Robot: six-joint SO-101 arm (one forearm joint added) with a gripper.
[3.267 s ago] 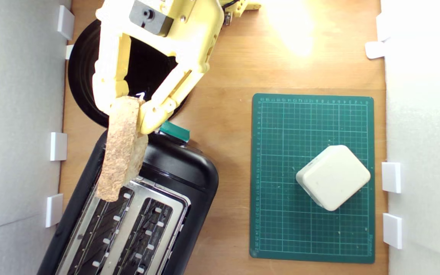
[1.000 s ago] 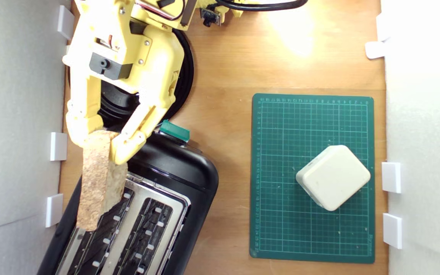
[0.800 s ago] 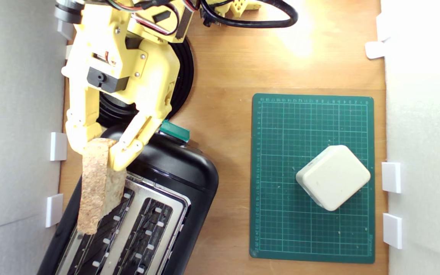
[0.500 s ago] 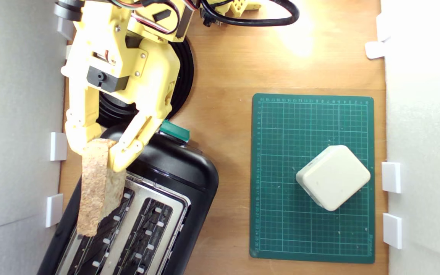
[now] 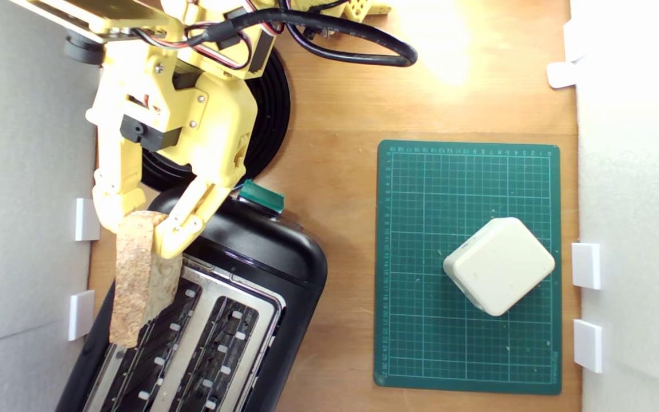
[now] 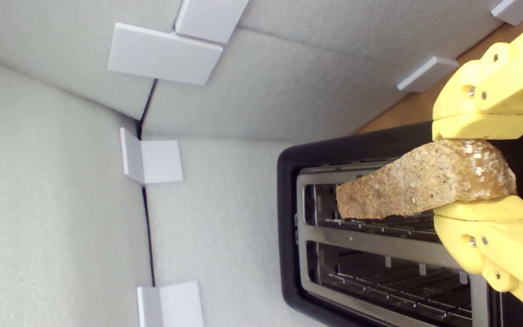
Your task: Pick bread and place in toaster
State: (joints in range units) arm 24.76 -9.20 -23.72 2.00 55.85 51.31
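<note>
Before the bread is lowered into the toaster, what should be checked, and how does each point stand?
1. Grip: gripper shut on the bread, both fingers pressing its crust. Ok.
2. Slot free: the toaster slot beneath shows only wire guides. Ok.
3. Alignment: slice runs along the slot nearest the exterior view's left, but its far end seems over the rim. Cannot tell.
4. Height: clearance above the metal top. Cannot tell.
5. Green lever clear of the fingers. Ok.
</note>
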